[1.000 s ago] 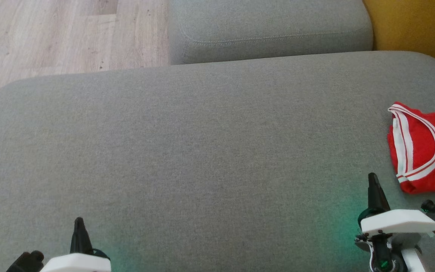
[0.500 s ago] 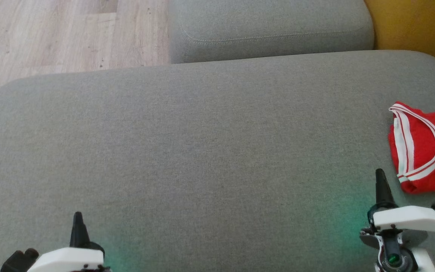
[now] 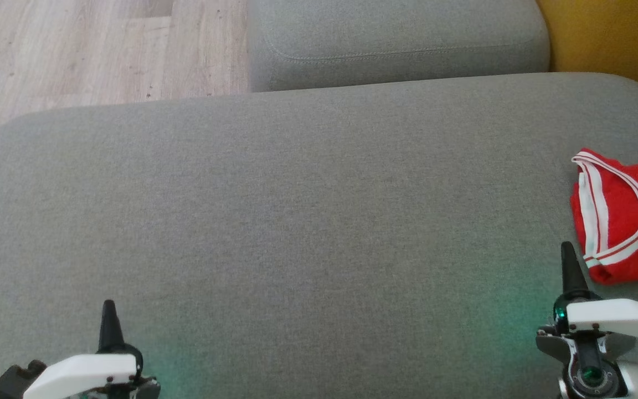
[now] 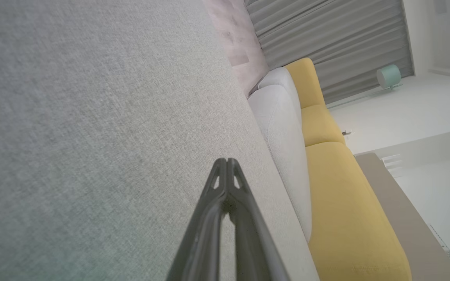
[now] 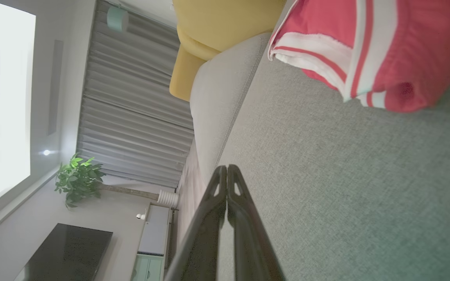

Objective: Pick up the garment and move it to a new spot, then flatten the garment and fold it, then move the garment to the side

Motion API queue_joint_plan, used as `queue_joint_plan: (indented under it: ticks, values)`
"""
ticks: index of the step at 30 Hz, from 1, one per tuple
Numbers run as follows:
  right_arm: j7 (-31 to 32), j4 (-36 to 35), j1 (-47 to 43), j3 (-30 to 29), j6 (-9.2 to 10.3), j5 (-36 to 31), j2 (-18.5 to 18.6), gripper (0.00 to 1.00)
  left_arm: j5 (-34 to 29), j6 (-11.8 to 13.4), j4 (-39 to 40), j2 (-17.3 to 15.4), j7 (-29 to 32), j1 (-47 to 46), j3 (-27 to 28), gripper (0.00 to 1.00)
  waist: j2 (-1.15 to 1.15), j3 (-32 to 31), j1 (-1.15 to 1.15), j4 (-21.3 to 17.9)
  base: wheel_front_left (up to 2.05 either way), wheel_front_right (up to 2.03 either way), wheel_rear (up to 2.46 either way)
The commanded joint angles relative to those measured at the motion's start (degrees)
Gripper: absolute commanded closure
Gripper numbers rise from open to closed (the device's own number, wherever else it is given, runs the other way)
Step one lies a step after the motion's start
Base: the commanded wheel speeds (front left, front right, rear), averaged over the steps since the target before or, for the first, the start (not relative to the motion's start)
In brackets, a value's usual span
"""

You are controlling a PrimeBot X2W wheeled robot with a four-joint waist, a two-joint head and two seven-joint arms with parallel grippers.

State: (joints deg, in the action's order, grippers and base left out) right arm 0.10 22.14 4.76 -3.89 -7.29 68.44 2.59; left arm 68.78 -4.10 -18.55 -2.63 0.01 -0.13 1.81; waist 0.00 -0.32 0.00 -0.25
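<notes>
A red garment [image 3: 626, 219] with white stripes lies folded at the right edge of the grey cushion [image 3: 297, 221], partly cut off by the head view's border. In the right wrist view the red garment [image 5: 385, 50] sits up and to the right of the fingers. My right gripper [image 3: 568, 257] is shut and empty, its tip a short way left of the garment's near corner, not touching it. Low at the left, my left gripper [image 3: 108, 316] is also shut and empty above bare cushion. Both wrist views show the tips pressed together: left gripper [image 4: 227, 162], right gripper [image 5: 225, 168].
A second grey cushion [image 3: 396, 39] lies beyond the far edge, with wooden floor [image 3: 75, 50] at the far left and a yellow sofa [image 3: 612, 39] at the far right. The wide middle of the grey cushion is bare.
My right gripper has moved forward and to the right, closer to the garment's near corner. My left gripper has crept slightly forward. The garment lies as before.
</notes>
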Motion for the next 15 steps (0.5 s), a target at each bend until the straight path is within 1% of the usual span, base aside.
queue_joint_plan:
  ticks: [1, 15]
  values:
    - [0.7, -2.7, 1.8, 0.6, -0.14, 2.0, 0.2, 1.00, 1.9, -0.5, 2.0, -0.2, 0.6, -3.1, 1.8, 1.00, 0.00, 0.0, 0.00, 0.0, 0.00, 0.00, 0.00]
    - [3.0, -4.9, 1.6, -0.7, -0.17, 10.8, 0.3, 1.00, 10.6, -1.7, 3.0, -0.2, 3.0, -4.3, 3.0, 1.00, 0.00, 0.2, 0.00, 0.1, 0.00, 0.00, 0.00]
